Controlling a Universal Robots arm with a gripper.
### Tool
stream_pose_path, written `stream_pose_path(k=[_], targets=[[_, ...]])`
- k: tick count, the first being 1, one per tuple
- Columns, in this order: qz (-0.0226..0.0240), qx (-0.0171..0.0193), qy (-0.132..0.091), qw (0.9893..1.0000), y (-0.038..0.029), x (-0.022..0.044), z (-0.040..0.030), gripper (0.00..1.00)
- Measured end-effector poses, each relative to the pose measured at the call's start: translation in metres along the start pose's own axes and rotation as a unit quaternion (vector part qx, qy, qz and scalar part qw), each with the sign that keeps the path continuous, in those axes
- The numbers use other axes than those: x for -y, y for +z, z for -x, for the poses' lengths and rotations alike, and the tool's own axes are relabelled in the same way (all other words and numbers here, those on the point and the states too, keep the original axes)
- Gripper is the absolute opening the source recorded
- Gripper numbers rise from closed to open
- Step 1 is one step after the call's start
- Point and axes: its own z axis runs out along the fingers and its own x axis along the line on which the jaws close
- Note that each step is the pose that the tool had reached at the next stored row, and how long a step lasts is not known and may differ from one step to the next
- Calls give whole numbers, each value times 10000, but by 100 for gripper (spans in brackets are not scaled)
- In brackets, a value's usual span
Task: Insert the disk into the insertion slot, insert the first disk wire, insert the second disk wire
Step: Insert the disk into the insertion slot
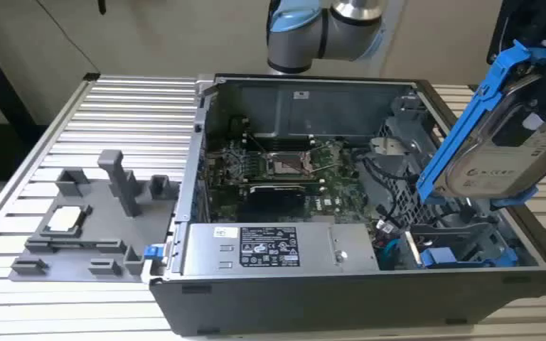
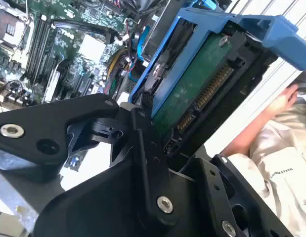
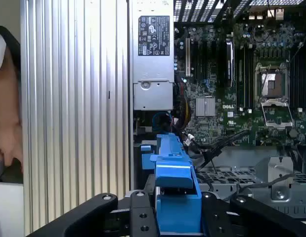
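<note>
While the ribbed table (image 1: 111, 121) carries everything, the open case (image 1: 349, 302) lies on its side on it and takes up most of the exterior view's right half. Inside the case, the green motherboard (image 1: 283, 177) covers the floor. The silver power supply (image 1: 254, 249) sits along the near wall, and the grey cage (image 1: 463, 234) stands at the exterior view's right end. The slot (image 1: 453, 241) in that cage holds no disk yet. Another blue carrier end (image 1: 439, 257) shows just below it.

To the exterior view's left of the case, a grey fixture (image 1: 93, 213) rests on the table, well apart from the work. The arm (image 1: 320, 28) rises behind the case.

The disk (image 1: 500, 163) hangs in the air above the cage, tilted and steeply on edge, with its white label facing the exterior view. Its blue carrier (image 3: 175, 168) points down toward the case in the first wrist view. In the second wrist view its green underside (image 2: 192, 94) and connector edge show.

The claw (image 3: 177, 212) is clamped on the disk — black fingers (image 3: 138, 215) press on either side of the carrier.

A person's hand (image 3: 7, 143) rests beside the table.
</note>
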Motion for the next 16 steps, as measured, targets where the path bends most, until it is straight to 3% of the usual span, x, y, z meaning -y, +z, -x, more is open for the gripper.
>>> stream_pose_path(k=[12, 16], targets=[[0, -1, 0, 10000, 1, 0, 0, 33], [-1, -1, 0, 10000, 42, 2, 0, 33]])
